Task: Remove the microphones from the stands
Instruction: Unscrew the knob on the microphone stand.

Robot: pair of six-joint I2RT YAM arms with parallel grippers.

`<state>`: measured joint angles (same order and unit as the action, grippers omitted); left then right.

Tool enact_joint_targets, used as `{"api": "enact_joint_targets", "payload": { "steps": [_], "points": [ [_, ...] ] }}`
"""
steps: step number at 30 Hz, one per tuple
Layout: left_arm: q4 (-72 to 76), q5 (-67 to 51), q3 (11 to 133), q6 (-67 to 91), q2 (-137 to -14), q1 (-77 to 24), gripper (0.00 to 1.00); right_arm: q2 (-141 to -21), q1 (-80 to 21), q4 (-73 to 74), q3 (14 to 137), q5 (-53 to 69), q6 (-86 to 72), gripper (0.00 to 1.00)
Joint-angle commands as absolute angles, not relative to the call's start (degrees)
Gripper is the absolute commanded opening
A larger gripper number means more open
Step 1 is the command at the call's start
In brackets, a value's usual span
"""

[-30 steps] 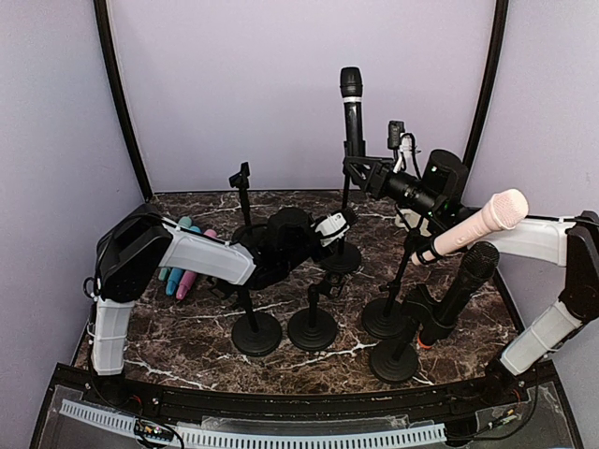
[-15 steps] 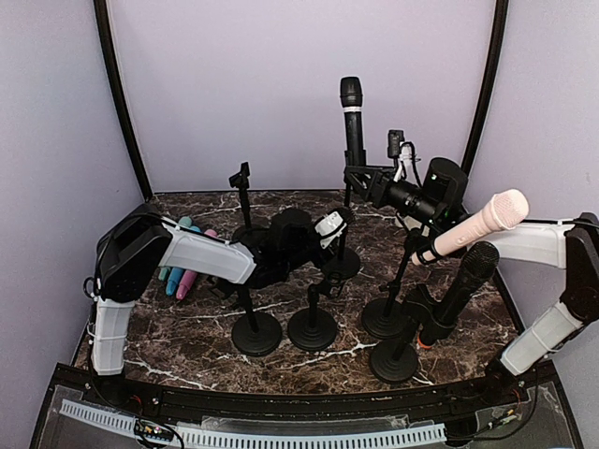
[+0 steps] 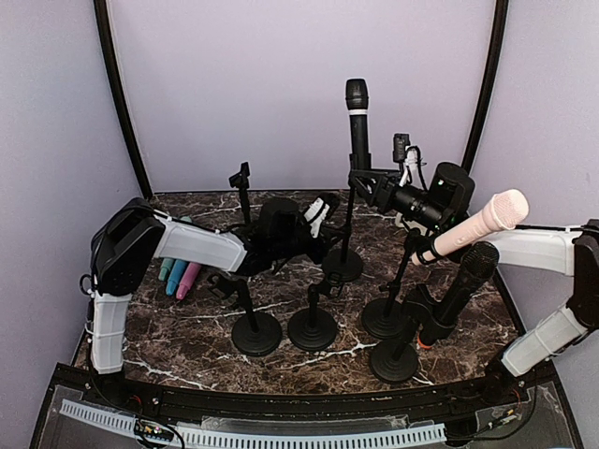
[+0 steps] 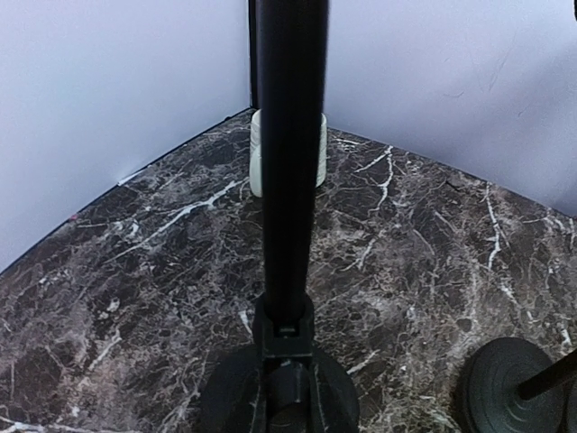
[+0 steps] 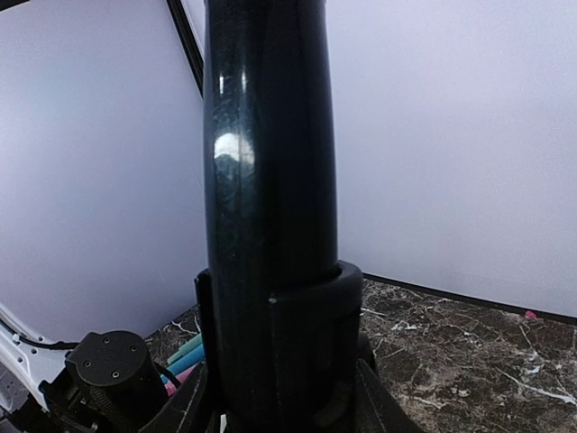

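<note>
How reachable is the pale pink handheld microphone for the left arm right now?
Probably not. The left gripper is clamped on the thin black stand pole, and the right arm crosses between it and the pale pink handheld microphone on the far right.

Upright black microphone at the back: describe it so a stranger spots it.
At the marble table's back centre, one microphone points straight up, highest of all. Unlike the tilted pink microphone and black microphone, it wears a white band below its head.
</note>
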<state>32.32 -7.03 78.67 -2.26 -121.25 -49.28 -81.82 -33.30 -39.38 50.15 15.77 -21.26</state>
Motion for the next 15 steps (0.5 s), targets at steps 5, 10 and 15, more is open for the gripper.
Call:
{"api": "enact_joint_targets", "payload": {
  "steps": [5, 10, 15],
  "points": [
    [29.31, -22.26, 75.23, 13.43, -117.98, -46.91, 0.00, -78.32, -33.84, -45.01, 48.51, 14.93, -19.00, 0.12],
    [28.22, -22.75, 74.20, 11.88, -118.14, -46.62, 0.00, -77.59, -33.88, -44.63, 47.86, 14.17, -18.70, 0.26],
    [26.98, -22.81, 73.43, 7.93, -118.11, -46.72, 0.00, -75.91, -33.84, -42.71, 48.17, 13.76, -17.75, 0.58]
  ]
}}
